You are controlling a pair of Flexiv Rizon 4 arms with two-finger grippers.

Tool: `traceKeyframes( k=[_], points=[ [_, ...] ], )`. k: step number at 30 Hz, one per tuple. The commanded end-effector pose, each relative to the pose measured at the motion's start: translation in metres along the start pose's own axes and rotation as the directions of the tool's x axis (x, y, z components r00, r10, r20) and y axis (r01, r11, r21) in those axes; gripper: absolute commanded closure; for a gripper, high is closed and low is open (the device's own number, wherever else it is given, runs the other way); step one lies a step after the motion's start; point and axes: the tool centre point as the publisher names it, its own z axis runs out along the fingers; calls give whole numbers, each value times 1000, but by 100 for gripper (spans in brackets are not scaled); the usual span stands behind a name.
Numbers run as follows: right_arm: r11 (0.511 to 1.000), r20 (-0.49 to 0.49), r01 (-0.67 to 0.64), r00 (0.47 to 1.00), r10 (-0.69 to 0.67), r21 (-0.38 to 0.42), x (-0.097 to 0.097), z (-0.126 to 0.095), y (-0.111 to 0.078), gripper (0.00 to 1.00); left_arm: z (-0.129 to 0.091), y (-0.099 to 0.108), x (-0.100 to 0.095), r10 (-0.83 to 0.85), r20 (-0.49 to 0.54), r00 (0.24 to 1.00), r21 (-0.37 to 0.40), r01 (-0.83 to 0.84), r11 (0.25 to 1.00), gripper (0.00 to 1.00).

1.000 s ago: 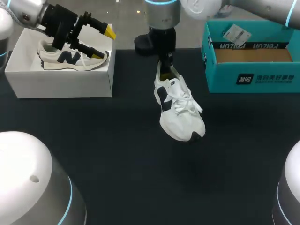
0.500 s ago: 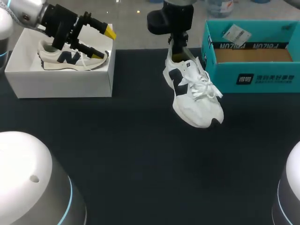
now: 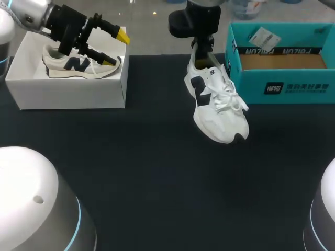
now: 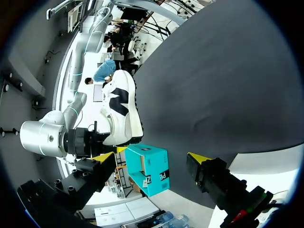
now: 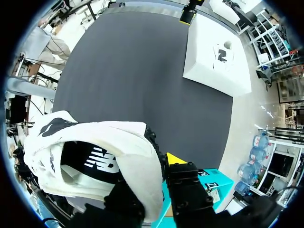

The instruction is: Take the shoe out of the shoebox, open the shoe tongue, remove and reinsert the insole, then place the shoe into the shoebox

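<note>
While the right hand (image 3: 200, 55) is clamped on the heel of the white shoe (image 3: 214, 107), the shoe hangs out from it with the toe pointing away from the fingers and the laces facing up. In the right wrist view one yellow-tipped finger (image 5: 174, 159) presses the outside of the heel; the other is hidden by the shoe. The shoe is over the dark bench (image 3: 131, 172), and its toe is clear of the surface. Just beside this hand and the shoe's heel stands the teal shoebox (image 3: 293, 86), open at the top, with a white tag (image 3: 261, 37) at its rim. Well apart from the right hand, the left hand (image 3: 118, 48) hovers with its fingers spread and nothing between them. Right under it is a white box (image 3: 68, 91) with a second shoe (image 3: 78, 65) lying inside on its side.
</note>
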Motion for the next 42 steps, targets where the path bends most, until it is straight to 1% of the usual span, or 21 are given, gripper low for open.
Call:
traceKeyframes(
  k=[1,4,7,11,14,17,30,31,33,34,35,36,37,39,40,42],
  points=[
    [999,40,0,999,2,-53,12,-14,-59,100,0,-1,0,1,-3,1000,-1,-1,1000,0],
    [1000,53,3,999,-2,-20,17,-24,-85,100,0,-1,0,1,-3,1000,-1,-1,1000,0],
    [1000,41,5,999,-6,23,23,-32,-111,100,0,-1,0,1,-3,1000,-1,-1,1000,0],
    [998,25,-29,999,27,56,28,-36,-143,100,0,-1,0,1,-3,1000,-1,-1,1000,0],
    [993,20,-81,997,80,81,30,-34,-163,100,0,-1,0,1,-3,1000,-1,-1,1000,0],
    [981,41,-180,983,178,71,28,-34,-173,100,0,-1,0,1,-3,1000,-1,-1,1000,0],
    [981,41,-180,983,178,71,28,-34,-173,100,0,-1,0,1,-3,1000,-1,-1,1000,0],
    [980,47,-177,984,173,94,27,-30,-177,100,0,-1,0,1,-3,1000,-1,-1,1000,0],
    [991,76,-135,988,135,-2,23,-27,-192,100,0,-1,0,1,-3,1000,-1,-1,1000,0],
    [994,89,-112,990,111,1,22,-26,-200,100,0,-1,0,1,-3,1000,-1,-1,1000,0],
    [999,87,-37,995,39,-16,21,-24,-209,100,0,-1,0,1,-3,1000,-1,-1,1000,0],
    [1000,85,1,996,0,-10,20,-23,-218,100,0,-1,0,1,-3,1000,-1,-1,1000,0],
    [1000,89,2,996,-2,1,18,-21,-228,100,0,-1,0,1,-3,1000,-1,-1,1000,0],
    [1000,82,23,996,-22,-8,13,-21,-248,100,0,-1,0,1,-3,1000,-1,-1,1000,0],
    [999,80,36,996,-36,9,11,-20,-255,100,0,-1,0,1,-3,1000,-1,-1,1000,0],
    [998,69,67,995,-68,9,9,-20,-270,100,0,-1,0,1,-3,1000,-1,-1,1000,0]
  ],
)
